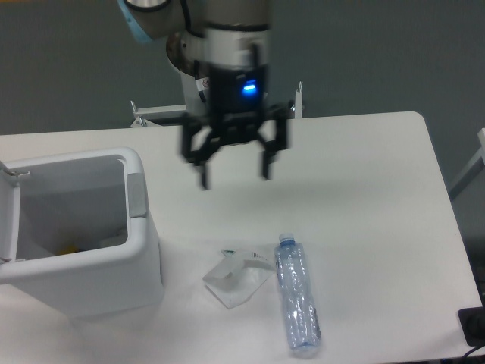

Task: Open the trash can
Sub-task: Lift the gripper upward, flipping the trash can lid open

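Camera view shows one table, one trash can, one plastic bottle and one clear wrapper. The trash can stands at the left table edge with its lid up. The gripper has its fingers spread wide and holds nothing, above bare table right of the can.

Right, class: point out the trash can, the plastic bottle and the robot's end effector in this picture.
trash can (114, 280): fixed camera view, on its white front wall.
plastic bottle (297, 299): fixed camera view, on the middle of its clear body.
end effector (235, 173): fixed camera view, midway between its two open fingertips.
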### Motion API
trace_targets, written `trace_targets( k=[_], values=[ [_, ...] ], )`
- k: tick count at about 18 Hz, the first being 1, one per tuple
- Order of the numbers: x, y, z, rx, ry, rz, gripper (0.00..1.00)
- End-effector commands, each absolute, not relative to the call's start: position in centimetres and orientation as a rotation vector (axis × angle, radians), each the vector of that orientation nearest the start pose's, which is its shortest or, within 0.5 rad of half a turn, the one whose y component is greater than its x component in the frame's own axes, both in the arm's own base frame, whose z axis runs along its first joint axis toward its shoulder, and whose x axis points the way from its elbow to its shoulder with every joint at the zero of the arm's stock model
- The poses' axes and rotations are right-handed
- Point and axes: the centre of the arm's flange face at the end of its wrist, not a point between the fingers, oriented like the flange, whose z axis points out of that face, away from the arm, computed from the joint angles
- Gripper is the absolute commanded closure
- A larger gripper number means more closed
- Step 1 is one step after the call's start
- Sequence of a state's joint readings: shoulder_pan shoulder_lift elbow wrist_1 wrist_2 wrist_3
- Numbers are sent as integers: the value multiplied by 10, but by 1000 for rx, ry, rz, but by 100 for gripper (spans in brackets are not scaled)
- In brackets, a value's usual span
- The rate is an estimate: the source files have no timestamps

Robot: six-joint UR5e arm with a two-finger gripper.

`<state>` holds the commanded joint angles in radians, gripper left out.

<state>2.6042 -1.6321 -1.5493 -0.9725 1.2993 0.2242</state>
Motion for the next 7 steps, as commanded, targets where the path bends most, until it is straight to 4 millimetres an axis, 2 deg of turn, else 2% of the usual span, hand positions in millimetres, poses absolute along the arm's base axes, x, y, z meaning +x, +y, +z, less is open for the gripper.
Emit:
trace_targets(
  k=[1,3,7],
  values=[
    [-412,402,540,-2414,-824,205,0],
    [-430,381,534,-2470,-736,269,0],
    [-437,362,511,-2746,-493,432,0]
  ],
)
